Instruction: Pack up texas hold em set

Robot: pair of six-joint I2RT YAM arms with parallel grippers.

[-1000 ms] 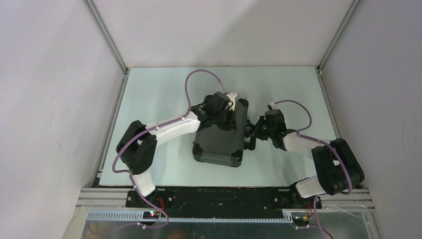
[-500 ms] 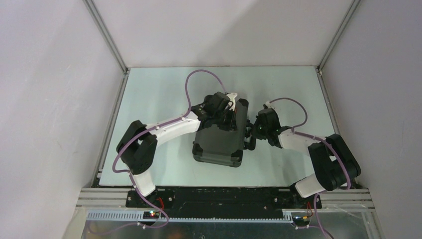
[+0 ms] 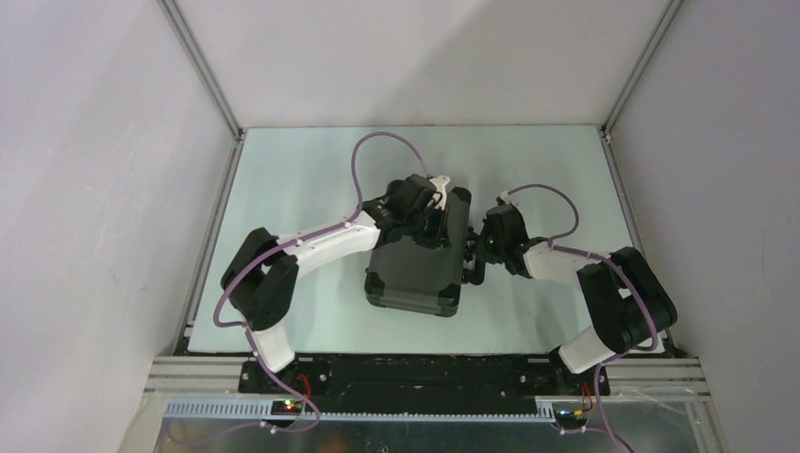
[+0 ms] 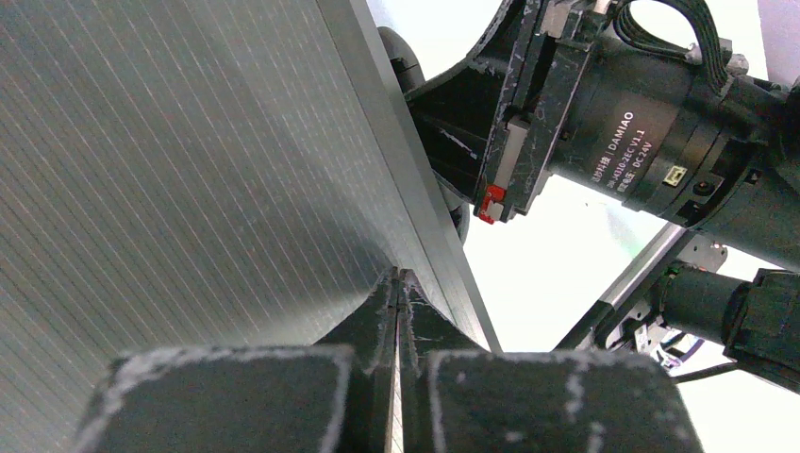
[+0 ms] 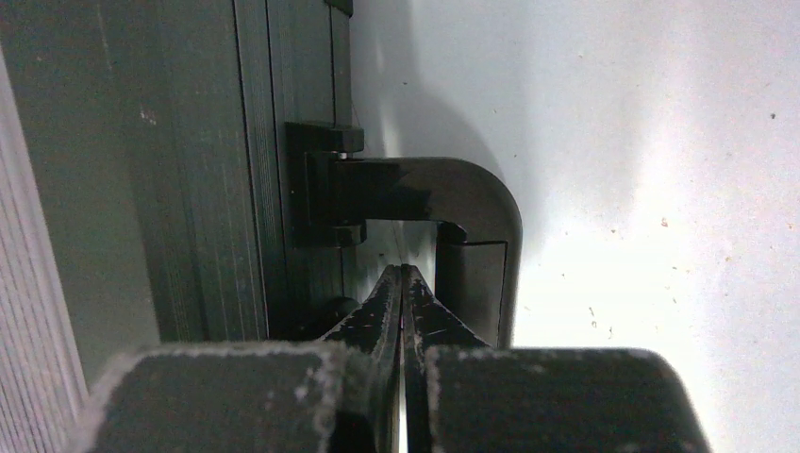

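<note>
My left hand (image 4: 398,283) and right hand (image 5: 401,274), clenched empty — a crooked shove at the handle (image 5: 476,203) just ahead could skid the case (image 3: 415,274).

Pale greenish-white table (image 3: 302,189). Only one thing directly on it: black hard case (image 3: 415,278), lying flat near centre, lid closed, slightly skewed. Handle (image 5: 476,203) on case's right edge, seemingly low against tabletop; contact unclear.

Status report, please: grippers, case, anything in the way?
Left gripper shut, at case lid edge. Right gripper shut, tips at handle. Case closed, nothing blocking.
</note>
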